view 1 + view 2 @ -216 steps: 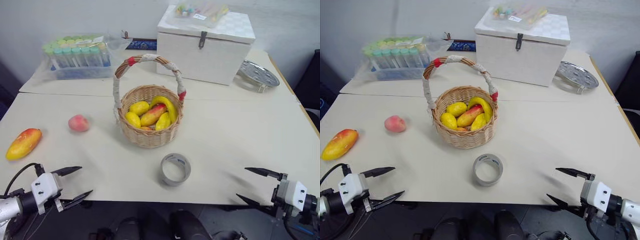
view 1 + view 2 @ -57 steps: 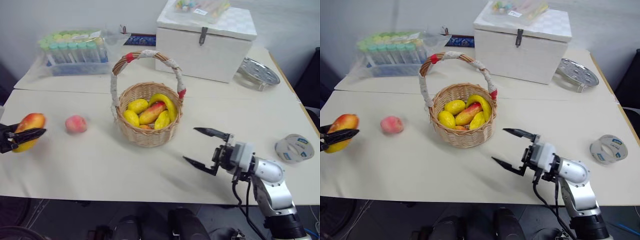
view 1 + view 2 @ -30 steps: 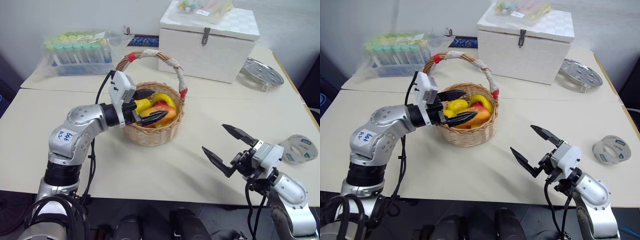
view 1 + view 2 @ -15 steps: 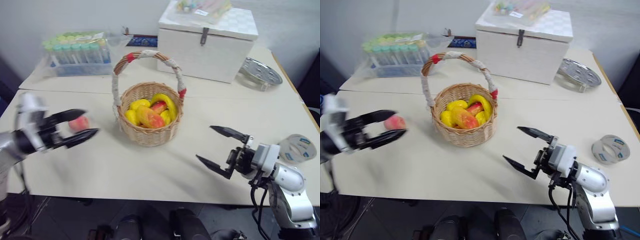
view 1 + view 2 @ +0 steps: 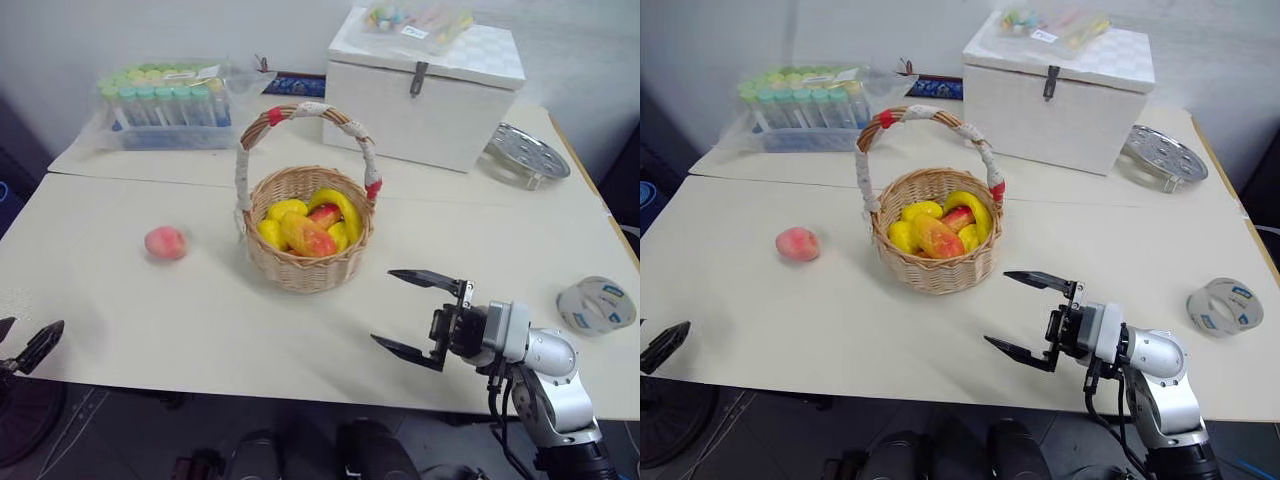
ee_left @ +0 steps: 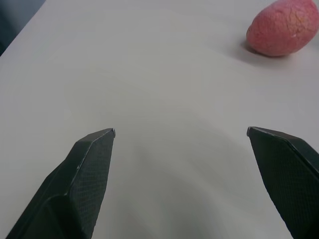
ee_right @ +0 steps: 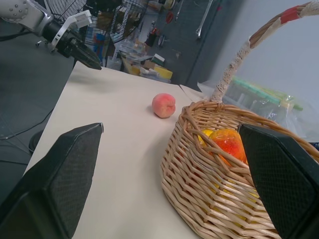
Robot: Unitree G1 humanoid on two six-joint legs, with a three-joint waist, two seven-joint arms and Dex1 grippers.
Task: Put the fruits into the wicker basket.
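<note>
Looking down from the head camera, I see the wicker basket point(image 5: 308, 235) at the middle of the table point(image 5: 200, 320), with the mango point(image 5: 306, 235) lying inside on top of the yellow fruit already there. At nine o'clock from the basket, well apart from it, the peach point(image 5: 165, 243) sits alone on the bare table. My left gripper point(image 6: 182, 149) hangs at the table's near left edge, at seven o'clock from the peach, its fingers point(image 6: 84, 174) spread wide and empty. My right gripper point(image 5: 412, 312) hovers at five o'clock from the basket, pointing toward it, its fingers point(image 5: 425, 278) also spread wide with nothing between them. A tape roll point(image 5: 596, 305) lies at three o'clock from that gripper.
</note>
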